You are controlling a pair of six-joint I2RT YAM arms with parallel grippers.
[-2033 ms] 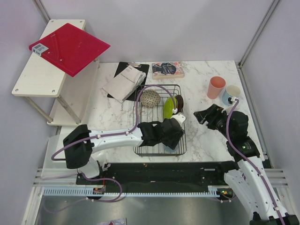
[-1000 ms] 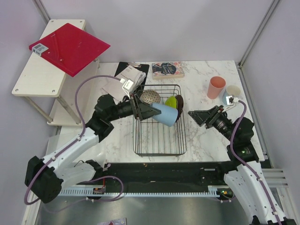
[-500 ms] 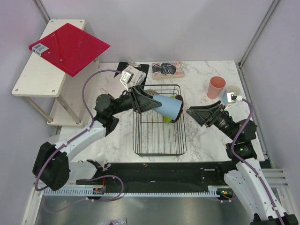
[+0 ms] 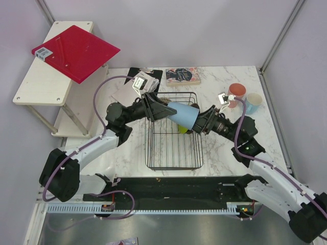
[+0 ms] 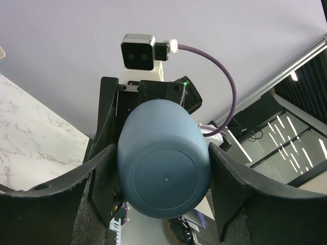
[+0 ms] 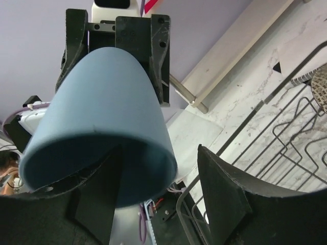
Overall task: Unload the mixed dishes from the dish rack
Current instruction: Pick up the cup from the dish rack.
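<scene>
**Now the left gripper is holding the darker blue cup over the dish rack**

Off the far-left corner of the worktop, a white shelf is carrying a red board that is lying tilted. A notepad on a black clipboard is lying at the far edge, left of centre, with a book beside it at mid far edge.

The left gripper is reaching in from the left and clamping the darker blue cup. The cup is hanging in the air on its side above the far end of the dish rack, which is standing at mid worktop. In the left wrist view the cup's flat base is facing the camera, and the fingers are pressing on either side of the body. A lime green plate is showing in the rack just under the cup. The right wrist view is catching a speckled bowl at the rack's far end.

The right gripper is coming at the cup's mouth from the right with its jaws spread. In the right wrist view, one finger is lying across the open mouth and the other is standing outside the wall, with a gap to the rim.

Near the far-right corner, the pink cup and the light blue mug are standing on the worktop just beside each other.
</scene>
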